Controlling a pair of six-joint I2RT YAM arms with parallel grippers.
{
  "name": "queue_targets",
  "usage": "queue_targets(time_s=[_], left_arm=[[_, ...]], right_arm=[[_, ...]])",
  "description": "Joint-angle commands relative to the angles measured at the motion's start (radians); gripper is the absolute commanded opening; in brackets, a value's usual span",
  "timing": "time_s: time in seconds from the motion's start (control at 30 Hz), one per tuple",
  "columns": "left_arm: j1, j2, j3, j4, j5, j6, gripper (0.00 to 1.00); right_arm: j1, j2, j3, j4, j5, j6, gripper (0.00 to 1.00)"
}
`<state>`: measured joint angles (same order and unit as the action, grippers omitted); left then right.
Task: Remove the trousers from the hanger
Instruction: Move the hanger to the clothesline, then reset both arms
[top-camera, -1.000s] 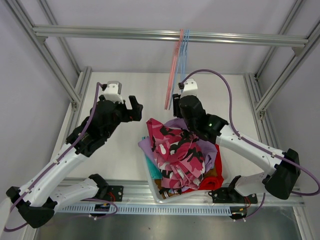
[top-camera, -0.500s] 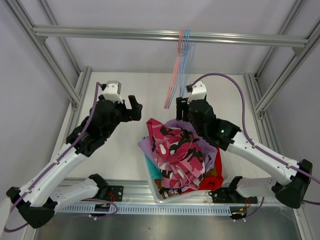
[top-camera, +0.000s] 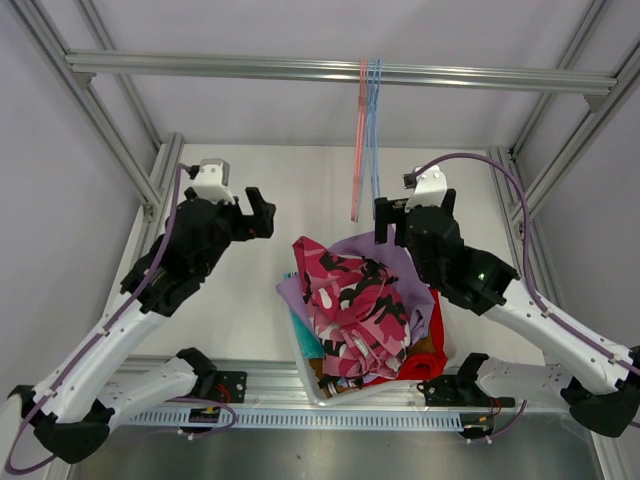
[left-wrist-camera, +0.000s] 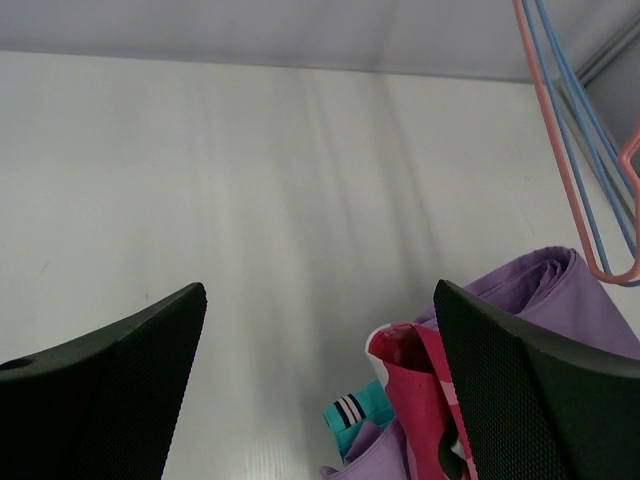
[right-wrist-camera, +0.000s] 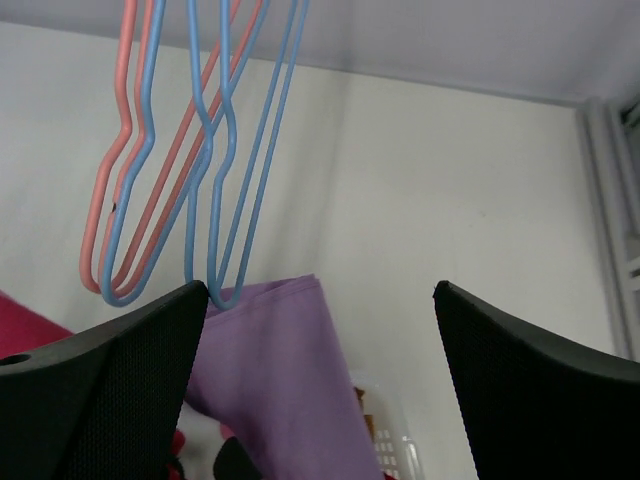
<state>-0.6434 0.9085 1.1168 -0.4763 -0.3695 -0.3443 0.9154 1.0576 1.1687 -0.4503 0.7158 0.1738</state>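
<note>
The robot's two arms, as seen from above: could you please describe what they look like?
Both are white in the lower links and bulky black above. A purple cable runs along the left arm and the right arm, and a white block tops each wrist. The left pincer and right pincer have black, finely dotted fingers.

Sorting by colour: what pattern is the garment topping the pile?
The soft cloth garment on top is pink camouflage print; clearest in the top external view.

The top external camera looks down from above and behind the arm bases over the whole flat white table (top-camera: 300, 190). Each wrist camera looks out low and close between its own black fingers (left-wrist-camera: 100, 400) (right-wrist-camera: 540, 400). All three views share the thin pink and blue wire hangers (top-camera: 366, 120) and the lilac folded cloth trousers (right-wrist-camera: 280, 360) (left-wrist-camera: 560, 300).
</note>
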Motion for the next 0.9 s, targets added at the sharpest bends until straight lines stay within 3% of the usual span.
queue_targets(time_s=[0.0, 0.1, 0.23, 0.37, 0.5, 0.8, 0.87], left_arm=[[0.021, -0.078, 0.026, 0.036, -0.054, 0.053, 0.99], [0.021, -0.128, 0.023, 0.039, -0.123, 0.073, 1.0], [0.021, -0.203, -0.031, 0.102, -0.169, 0.102, 0.99], [0.021, -0.224, -0.041, 0.116, -0.204, 0.108, 0.99], [0.021, -0.208, -0.049, 0.127, -0.223, 0.108, 0.99], [0.021, -0.194, -0.061, 0.137, -0.279, 0.12, 0.99], [0.021, -0.197, -0.064, 0.142, -0.293, 0.125, 0.99]], right_arm=[[0.004, -0.031, 0.06, 0.036, 0.158, -0.106, 0.99], [-0.033, -0.047, 0.06, 0.061, 0.229, -0.169, 0.99], [-0.17, -0.097, 0.03, 0.065, 0.133, -0.169, 1.0], [-0.193, -0.195, -0.084, 0.125, 0.143, -0.154, 1.0], [-0.268, -0.196, -0.155, 0.114, 0.151, -0.094, 1.0], [-0.282, -0.143, -0.127, 0.05, 0.404, 0.001, 1.0], [-0.282, -0.16, -0.13, 0.055, 0.401, 0.006, 0.99]])
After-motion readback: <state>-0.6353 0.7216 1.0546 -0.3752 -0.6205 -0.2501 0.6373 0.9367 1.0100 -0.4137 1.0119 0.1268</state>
